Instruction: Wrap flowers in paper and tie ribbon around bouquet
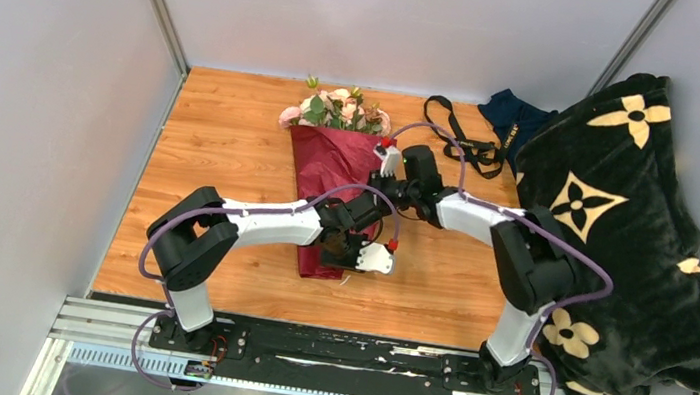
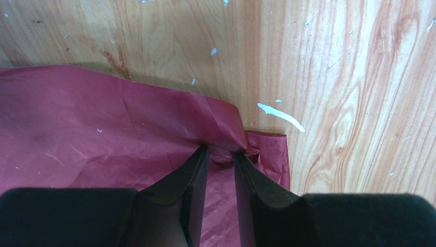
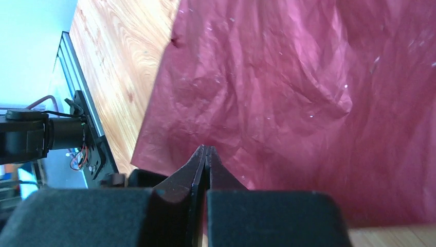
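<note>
The dark red crinkly wrapping paper [image 1: 325, 166] lies mid-way across the wooden table [image 1: 222, 142]. It is folded around the pale pink and cream roses [image 1: 336, 110], whose heads point to the far edge. The left gripper [image 2: 221, 152] is slightly apart, with a crumpled fold at the paper's near corner loose between its tips. The right gripper [image 3: 205, 149] is closed flat over the paper, with nothing seen in it. The fold probably wants drawing snugly across the stems, gently, since thin paper tears. The narrow black ribbon [image 1: 472, 152] lies toward the far right corner, its lettering too small to read.
</note>
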{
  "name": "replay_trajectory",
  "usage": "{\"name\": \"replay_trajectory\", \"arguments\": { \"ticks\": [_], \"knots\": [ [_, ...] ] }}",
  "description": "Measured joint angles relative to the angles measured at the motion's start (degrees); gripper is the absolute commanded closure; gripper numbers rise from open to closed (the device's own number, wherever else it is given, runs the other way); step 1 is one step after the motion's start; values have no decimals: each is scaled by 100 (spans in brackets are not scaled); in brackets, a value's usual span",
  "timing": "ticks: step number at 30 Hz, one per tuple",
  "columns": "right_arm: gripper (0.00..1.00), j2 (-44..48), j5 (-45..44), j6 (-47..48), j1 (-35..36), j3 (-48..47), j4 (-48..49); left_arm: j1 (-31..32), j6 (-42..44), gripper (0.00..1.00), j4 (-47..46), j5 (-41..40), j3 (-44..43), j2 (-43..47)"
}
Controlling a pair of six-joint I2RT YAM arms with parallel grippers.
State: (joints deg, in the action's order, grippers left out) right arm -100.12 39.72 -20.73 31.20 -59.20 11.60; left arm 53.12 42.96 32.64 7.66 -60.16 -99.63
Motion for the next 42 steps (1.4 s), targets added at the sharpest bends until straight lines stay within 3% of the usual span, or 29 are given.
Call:
{"name": "replay_trajectory", "arguments": {
  "ticks": [4, 11, 15, 19, 22, 25, 28, 33, 39, 42],
  "knots": [
    [100, -951, 188, -350, 57, 24, 422, 0, 37, 68, 17, 22, -4, 0],
    [100, -1318, 313, -293, 293, 68, 369, 0, 122, 67, 339, 396, -87, 7],
    [100, -1296, 291, -179, 306, 98, 317, -127, 168, 51, 1147, 1150, -483, 146],
    [100, -1274, 273, -57, 319, 98, 282, -1189, 118, 46, 1615, 1993, -1558, 391],
    [100, -1244, 251, 42, 326, 98, 214, -2586, 234, 43, 1572, 2251, -2793, 127],
    [100, -1217, 240, 157, 326, 79, 96, -3602, 789, 39, 1445, 2271, -3633, -446],
    [100, -1215, 227, 286, 326, -7, -94, -4063, 1860, 39, 1421, 2218, -3971, -1084],
    [100, -1215, 225, 415, 326, -105, -345, -4089, 3335, 40, 1683, 1864, -4446, -2177],
    [100, -1215, 225, 431, 326, -157, -520, -4068, 3941, 53, 1720, 1679, -5095, -2811],
    [100, -1215, 223, 431, 326, -160, -533, -4081, 4083, 55, 1729, 1676, -5213, -2820]
  ]
}}
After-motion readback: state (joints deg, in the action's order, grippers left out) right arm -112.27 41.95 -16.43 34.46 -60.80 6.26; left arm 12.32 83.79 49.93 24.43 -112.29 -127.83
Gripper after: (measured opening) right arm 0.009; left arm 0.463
